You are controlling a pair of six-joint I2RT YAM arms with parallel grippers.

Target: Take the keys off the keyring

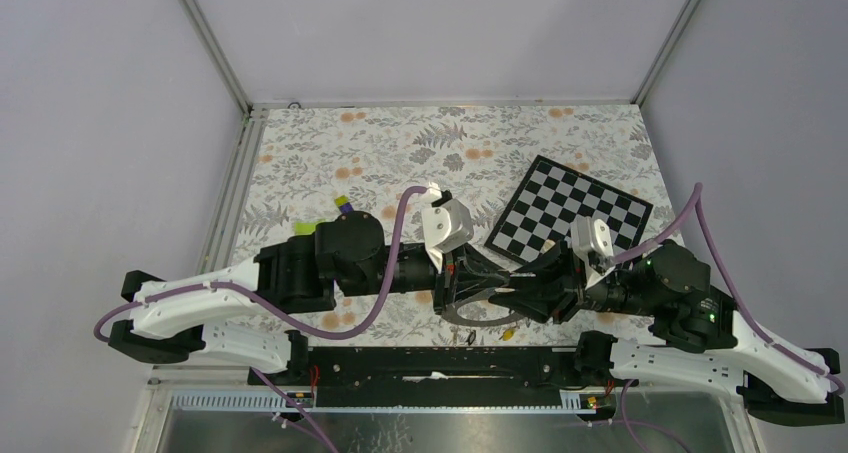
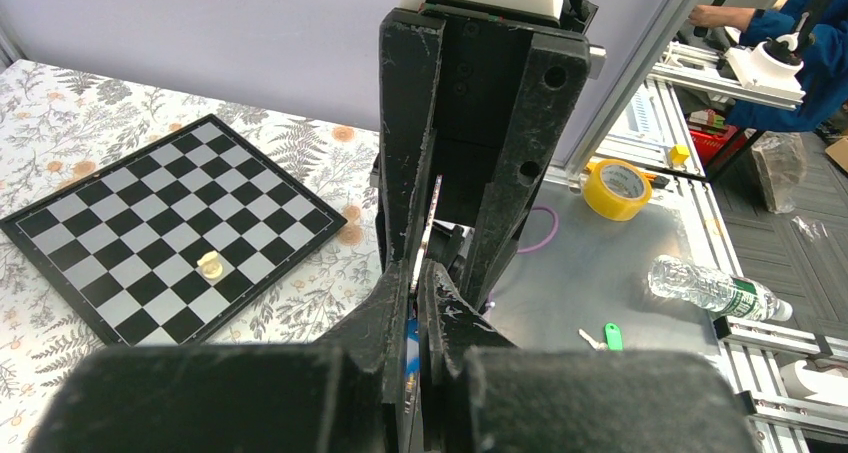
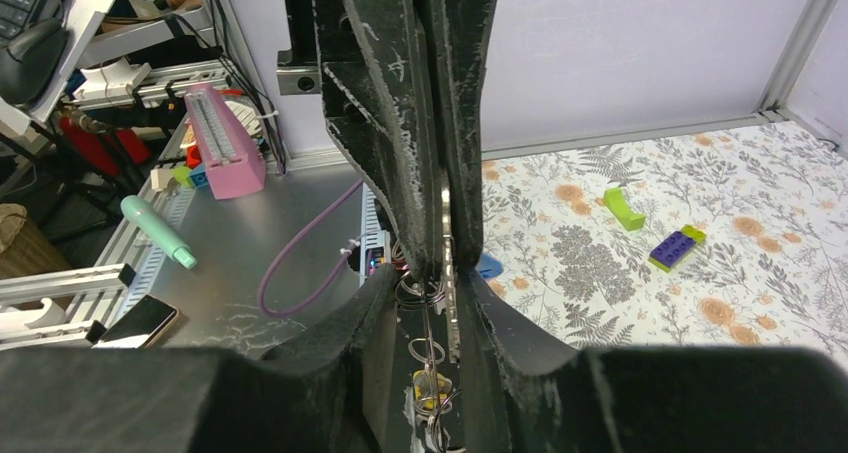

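Left gripper [image 2: 422, 273]: pressed together on the keyring's [image 2: 431, 228] edge, at the ring's 9 o'clock.
Right gripper [image 3: 430, 283]: at 3 o'clock, facing the left one; jaws stand narrowly apart about the ring's edge and small key loops; whether they pinch cannot be told.
Keyring: edge-on between both grippers, over the table's [image 1: 350, 153] 6 o'clock edge.
Keys [image 3: 430, 388]: hanging at the ring's 6 o'clock, one yellow-headed.
Chessboard [image 1: 570, 213]: at the ring's 1 o'clock.
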